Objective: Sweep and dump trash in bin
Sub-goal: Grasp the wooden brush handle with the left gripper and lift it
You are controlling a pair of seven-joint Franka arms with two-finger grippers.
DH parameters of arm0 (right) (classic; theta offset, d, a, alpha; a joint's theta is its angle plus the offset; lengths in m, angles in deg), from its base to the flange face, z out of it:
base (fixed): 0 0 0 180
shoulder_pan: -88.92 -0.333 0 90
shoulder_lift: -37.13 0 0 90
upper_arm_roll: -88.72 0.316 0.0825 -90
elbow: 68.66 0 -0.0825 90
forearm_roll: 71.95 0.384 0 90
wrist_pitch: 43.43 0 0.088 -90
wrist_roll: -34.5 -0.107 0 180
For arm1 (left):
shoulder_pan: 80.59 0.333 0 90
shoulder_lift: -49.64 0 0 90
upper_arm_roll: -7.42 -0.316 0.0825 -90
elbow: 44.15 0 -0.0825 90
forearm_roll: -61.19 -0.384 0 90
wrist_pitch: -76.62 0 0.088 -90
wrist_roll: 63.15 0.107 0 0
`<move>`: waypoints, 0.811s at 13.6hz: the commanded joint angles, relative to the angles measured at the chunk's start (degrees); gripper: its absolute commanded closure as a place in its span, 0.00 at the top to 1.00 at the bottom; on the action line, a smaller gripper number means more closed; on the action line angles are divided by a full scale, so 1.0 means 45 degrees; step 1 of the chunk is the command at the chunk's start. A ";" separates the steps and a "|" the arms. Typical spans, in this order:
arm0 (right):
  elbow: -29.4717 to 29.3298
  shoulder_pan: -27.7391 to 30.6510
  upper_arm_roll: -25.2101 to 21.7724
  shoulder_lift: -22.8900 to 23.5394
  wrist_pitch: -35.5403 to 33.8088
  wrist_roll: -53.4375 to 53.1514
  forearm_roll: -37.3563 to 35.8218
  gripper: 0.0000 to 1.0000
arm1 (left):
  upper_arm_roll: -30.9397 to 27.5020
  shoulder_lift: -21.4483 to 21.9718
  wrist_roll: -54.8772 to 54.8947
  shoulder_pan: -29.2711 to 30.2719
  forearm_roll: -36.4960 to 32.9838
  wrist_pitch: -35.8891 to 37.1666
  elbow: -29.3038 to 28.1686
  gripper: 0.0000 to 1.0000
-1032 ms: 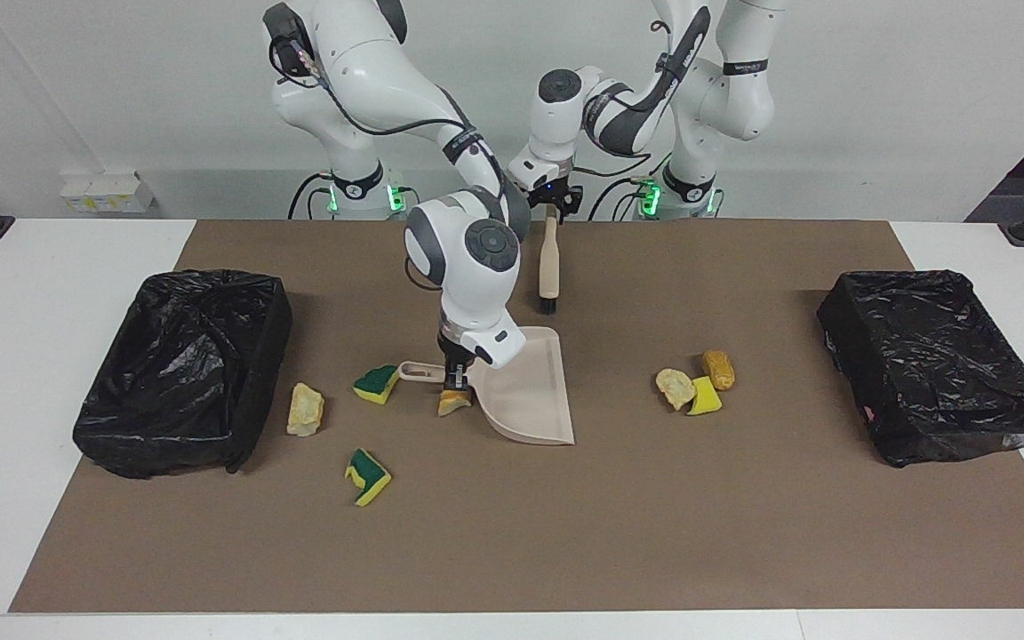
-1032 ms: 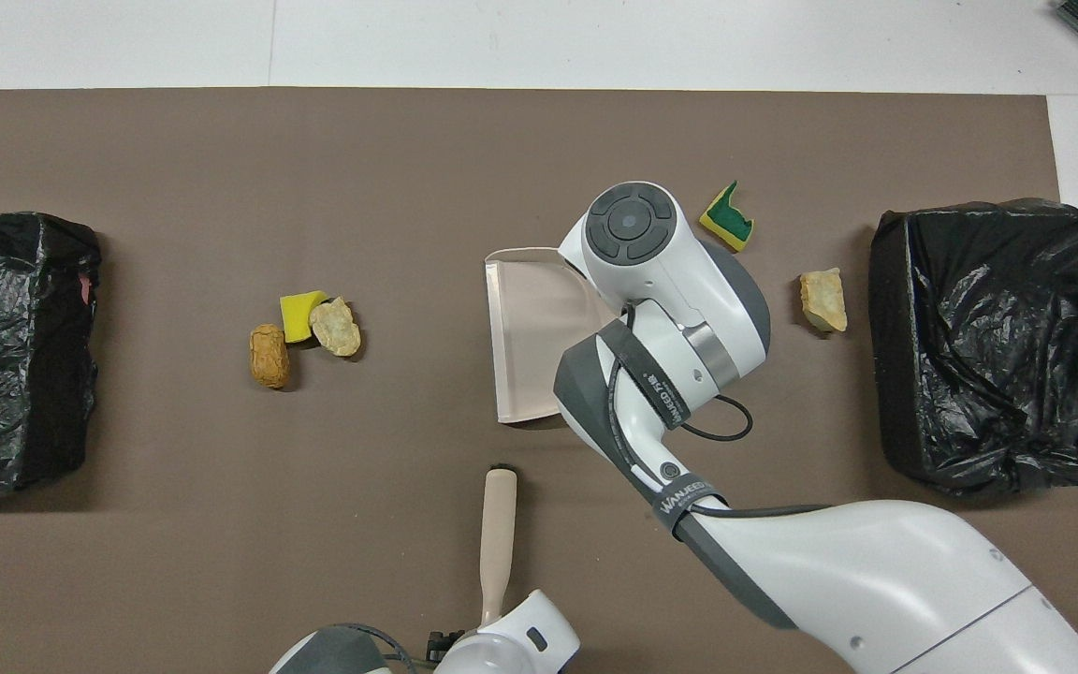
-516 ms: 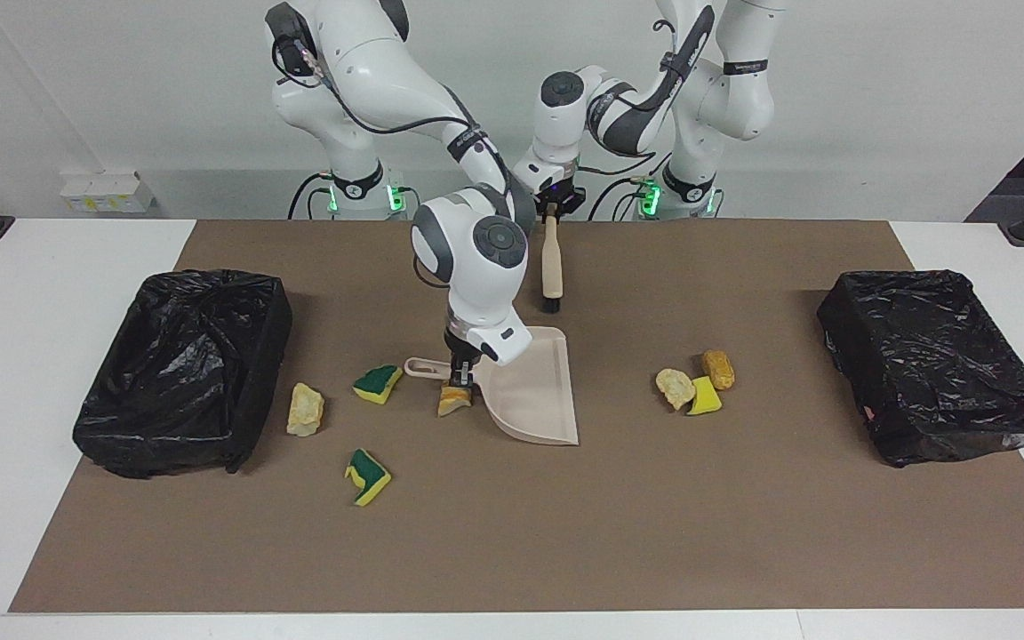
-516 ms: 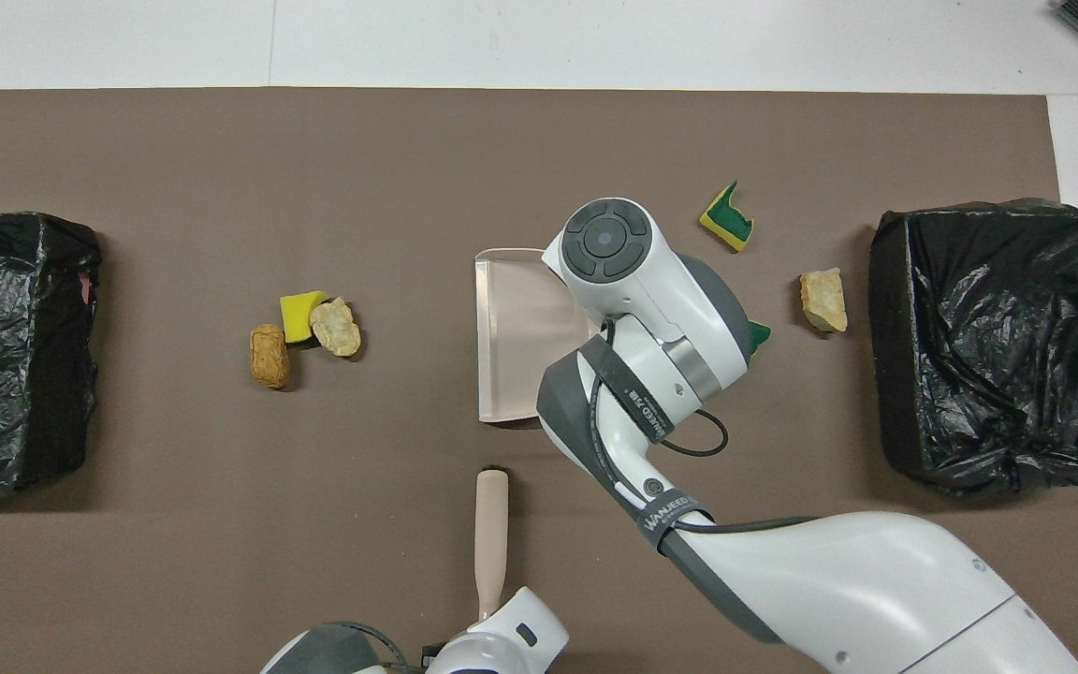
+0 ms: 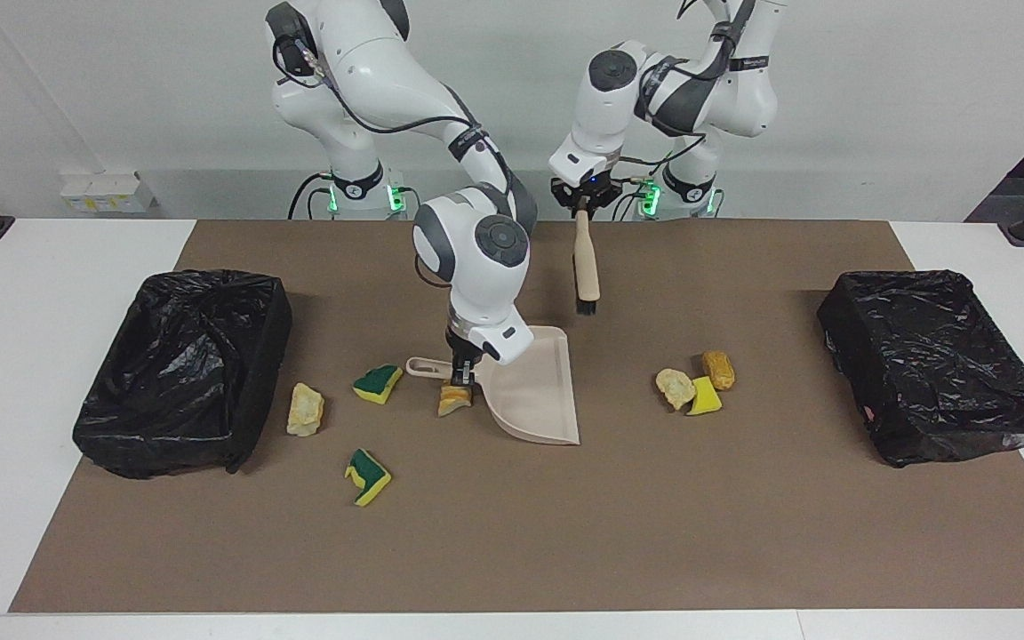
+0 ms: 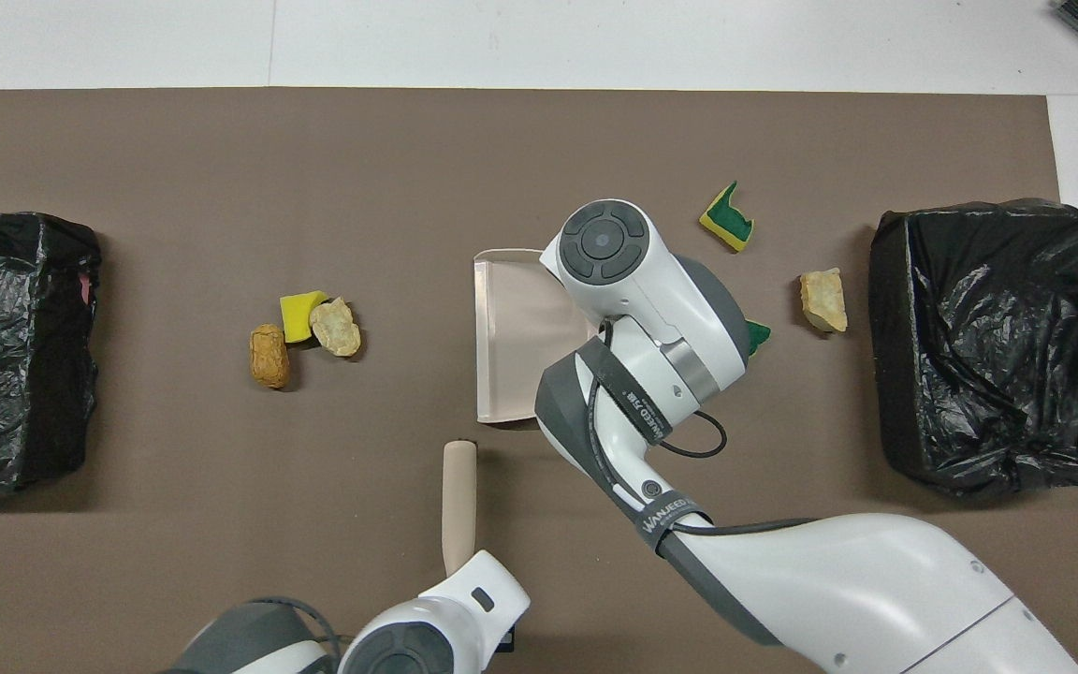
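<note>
My left gripper (image 5: 581, 207) is shut on the handle of the beige brush (image 5: 585, 263), which hangs bristles down over the mat, between the robots and the dustpan. My right gripper (image 5: 461, 371) is shut on the handle of the beige dustpan (image 5: 534, 391), which rests mid-mat. The trash lies scattered. A tan chunk (image 5: 454, 401) sits right under the right gripper. A green sponge (image 5: 377, 384), a beige chunk (image 5: 306, 410) and another sponge (image 5: 368, 476) lie toward the right arm's end. A beige chunk (image 5: 675, 388), a yellow sponge (image 5: 705, 396) and an orange chunk (image 5: 718, 369) cluster toward the left arm's end.
Two bins lined with black bags stand on the brown mat: one bin (image 5: 183, 369) at the right arm's end, the other bin (image 5: 934, 364) at the left arm's end. From above, the right arm covers the dustpan's handle (image 6: 520, 328).
The left gripper raised the brush a little and carried it toward the left arm's end. The right gripper nudged the dustpan slightly the same way.
</note>
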 commanded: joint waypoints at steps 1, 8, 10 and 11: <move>0.0572 0.0028 0.0115 -0.0335 0.0121 -0.0235 0.0040 0.00 | 0.0121 0.0560 0.1838 0.2294 -0.0357 0.1498 0.0703 0.00; 0.0572 -0.0050 0.0115 -0.0335 0.0122 -0.0137 0.0001 0.00 | 0.0102 -0.3029 0.5727 0.7513 -0.1082 0.1502 0.4938 0.00; 0.0572 -0.0050 0.0115 -0.0335 0.0122 -0.0098 0.0001 0.00 | 0.0102 -0.3442 0.7168 0.8606 -0.1159 0.1268 0.5197 0.00; 0.0572 -0.0069 0.0115 -0.0335 0.0122 -0.0098 0.0001 0.00 | 0.0102 -0.3637 0.7717 0.8998 -0.1276 0.1228 0.5256 0.00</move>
